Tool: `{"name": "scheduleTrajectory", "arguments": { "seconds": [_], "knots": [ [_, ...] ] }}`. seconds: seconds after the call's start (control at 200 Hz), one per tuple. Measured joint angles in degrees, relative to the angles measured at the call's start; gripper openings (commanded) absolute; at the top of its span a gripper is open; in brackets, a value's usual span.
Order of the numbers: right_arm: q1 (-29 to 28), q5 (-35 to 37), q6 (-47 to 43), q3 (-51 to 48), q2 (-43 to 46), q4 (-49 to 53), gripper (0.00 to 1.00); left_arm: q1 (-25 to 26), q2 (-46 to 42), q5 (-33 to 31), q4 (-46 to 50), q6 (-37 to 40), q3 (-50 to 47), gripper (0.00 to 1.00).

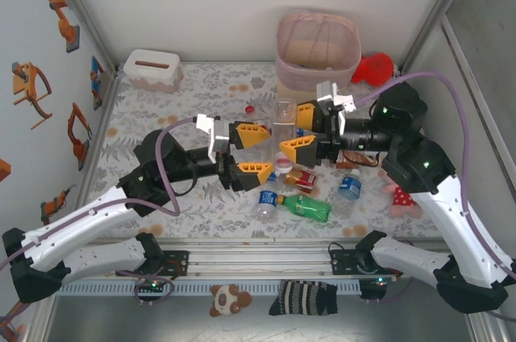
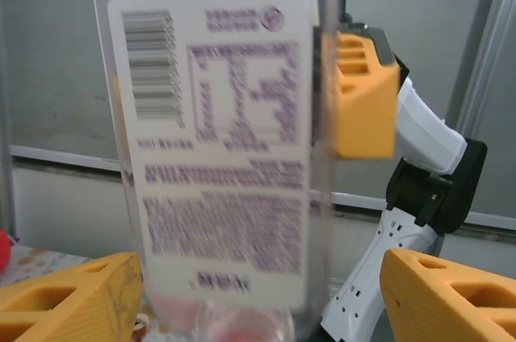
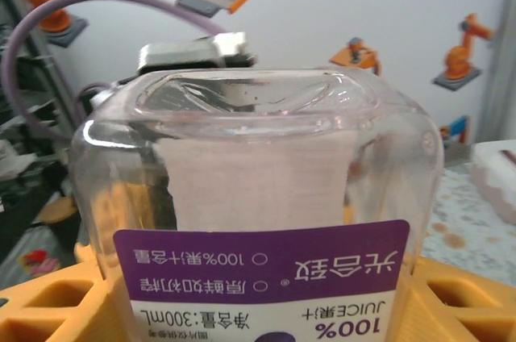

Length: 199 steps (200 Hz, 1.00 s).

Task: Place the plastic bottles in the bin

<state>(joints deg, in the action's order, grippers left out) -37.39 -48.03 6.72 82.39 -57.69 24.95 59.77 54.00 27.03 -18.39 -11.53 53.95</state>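
Observation:
A clear plastic juice bottle [image 1: 284, 116] with a purple and white label hangs upside down above the middle of the table. My right gripper [image 1: 294, 130] is shut on the bottle; in the right wrist view its yellow fingers [image 3: 48, 306] press both sides of the bottle [image 3: 258, 221]. My left gripper [image 1: 264, 152] stands open around the same bottle [image 2: 218, 156], with a gap at its right finger [image 2: 451, 294]. Several more bottles lie below, among them a green one [image 1: 308, 206] and a blue-labelled one [image 1: 348, 185]. The bin [image 1: 316, 76] stands at the back.
A white tissue box [image 1: 151, 68] sits at the back left. A red toy [image 1: 375, 68] lies right of the bin. A pink plush toy [image 1: 401, 197] lies under my right arm. A brown plush [image 1: 228, 298] and a striped sock [image 1: 304, 298] lie in front of the rail.

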Motion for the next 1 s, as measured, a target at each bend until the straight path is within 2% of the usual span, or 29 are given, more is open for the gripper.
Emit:
{"name": "scheduleTrajectory", "arguments": {
  "seconds": [0.21,0.416,0.591,0.726,0.996],
  "knots": [
    [0.02,14.36,-1.25,6.29,-3.15,3.78,0.55,0.00,-4.15,-6.10,2.78,1.03,-3.15,0.77],
    [0.31,33.09,-1.64,15.10,-10.47,7.63,0.51,0.00,-5.51,-9.81,6.08,1.55,-5.05,0.77],
    [4.37,45.33,-1.64,22.38,-18.10,9.38,0.50,0.00,-5.55,-10.97,6.91,1.57,-5.97,0.77],
    [8.61,51.28,-1.64,27.23,-24.00,9.94,0.49,0.00,-5.55,-11.21,6.86,1.55,-6.80,0.77],
    [15.76,58.16,-0.98,35.91,-36.13,10.43,0.47,0.00,-5.60,-11.89,6.82,1.33,-8.57,0.77]
  ]
}}
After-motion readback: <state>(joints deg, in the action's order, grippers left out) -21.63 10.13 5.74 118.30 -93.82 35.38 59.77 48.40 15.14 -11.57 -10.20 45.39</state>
